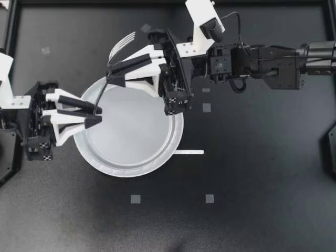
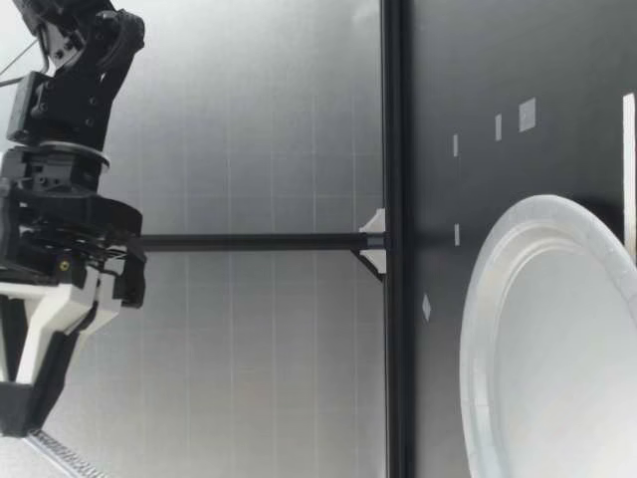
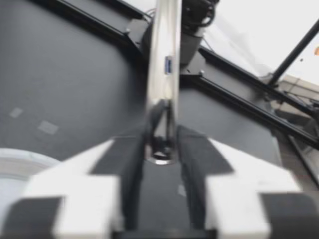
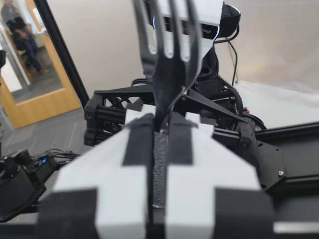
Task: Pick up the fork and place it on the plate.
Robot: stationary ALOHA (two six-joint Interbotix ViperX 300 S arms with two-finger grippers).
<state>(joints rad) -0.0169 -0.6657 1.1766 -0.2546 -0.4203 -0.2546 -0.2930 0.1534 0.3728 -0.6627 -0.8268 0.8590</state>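
A metal fork (image 1: pixel 116 52) hangs above the far left rim of the white paper plate (image 1: pixel 126 170), tines pointing away and handle slanting down over the plate. My right gripper (image 1: pixel 112 74) is shut on its neck; in the right wrist view the tines (image 4: pixel 169 55) stick out past the closed gripper (image 4: pixel 159 144). My left gripper (image 1: pixel 96 114) is closing around the handle's end. In the left wrist view the handle (image 3: pixel 163 74) sits between the gripper (image 3: pixel 160 159) pads, which are still closing on it. The low view shows the plate (image 2: pixel 478 329) and a raised gripper (image 2: pixel 30 398), with part of the fork's handle.
A white strip (image 1: pixel 189 152) lies on the dark table just right of the plate. Small grey tape squares (image 1: pixel 135 199) mark the mat in front and to the right. A black frame rail (image 2: pixel 393 239) borders the table. A person (image 4: pixel 17 30) stands in a far doorway.
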